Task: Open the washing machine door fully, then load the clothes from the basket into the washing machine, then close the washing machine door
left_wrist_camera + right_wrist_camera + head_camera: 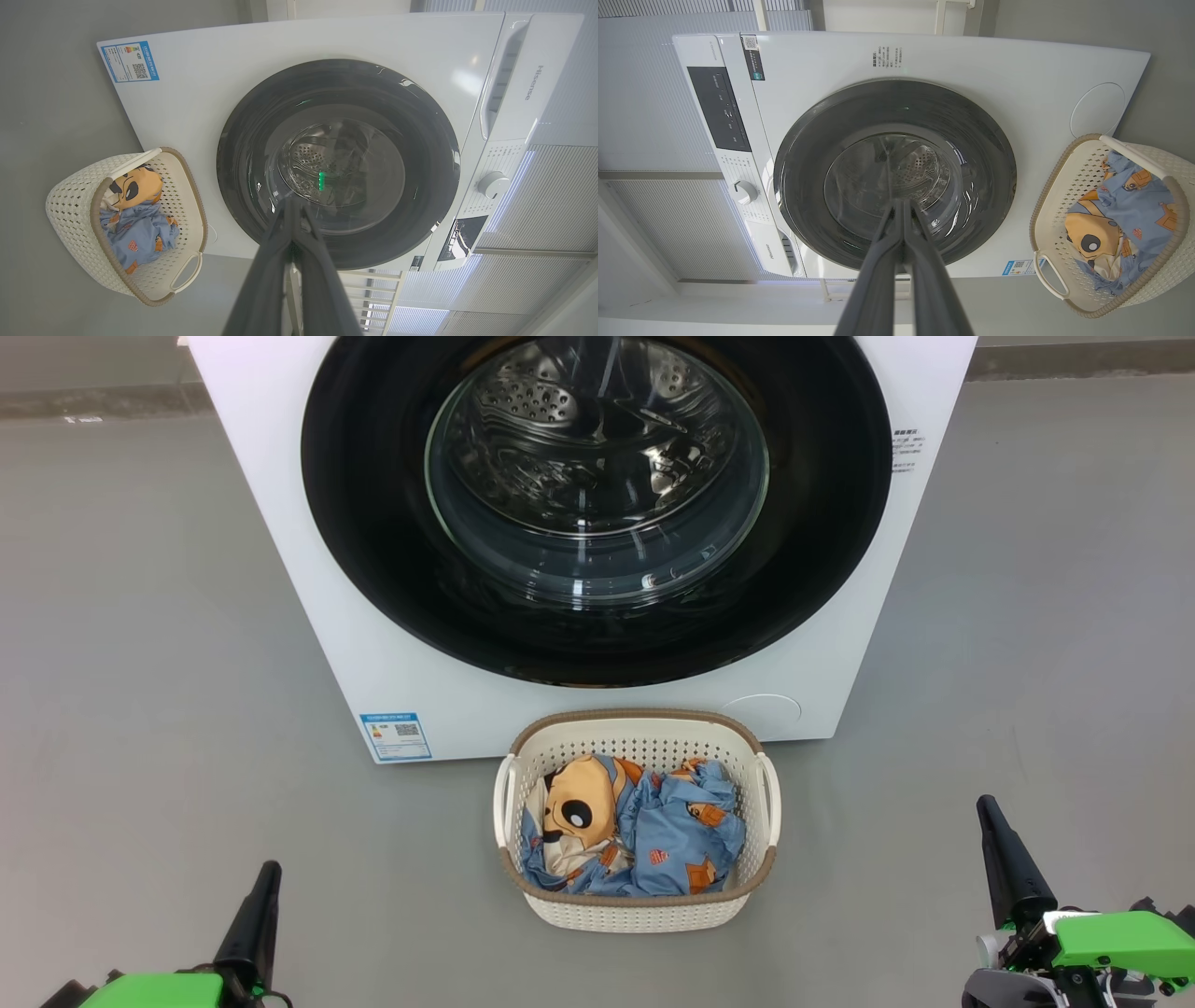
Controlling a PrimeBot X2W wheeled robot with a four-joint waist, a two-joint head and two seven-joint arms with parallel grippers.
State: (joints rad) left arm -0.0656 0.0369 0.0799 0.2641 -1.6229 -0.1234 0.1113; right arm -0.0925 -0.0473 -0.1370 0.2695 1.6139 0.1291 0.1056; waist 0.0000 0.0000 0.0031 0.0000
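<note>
The white washing machine (280, 523) stands ahead with its round black glass door (597, 504) lying flat against the front, steel drum visible through the glass. On the floor just before it sits the cream basket (644, 910), holding the light blue clothes (672, 840) with a tan animal face on top. My left gripper (266, 877) is low at the left, shut and empty, well clear of the basket. My right gripper (990, 812) is low at the right, also shut with nothing in it. Both wrist views look at the door (336, 163) (896, 172) past closed fingertips.
Grey floor (140, 709) spreads on both sides of the machine and basket. A blue label sticker (395, 735) is on the machine's lower left front. The control panel and a round knob (744, 191) sit along the machine's top. Slatted wall panels lie behind.
</note>
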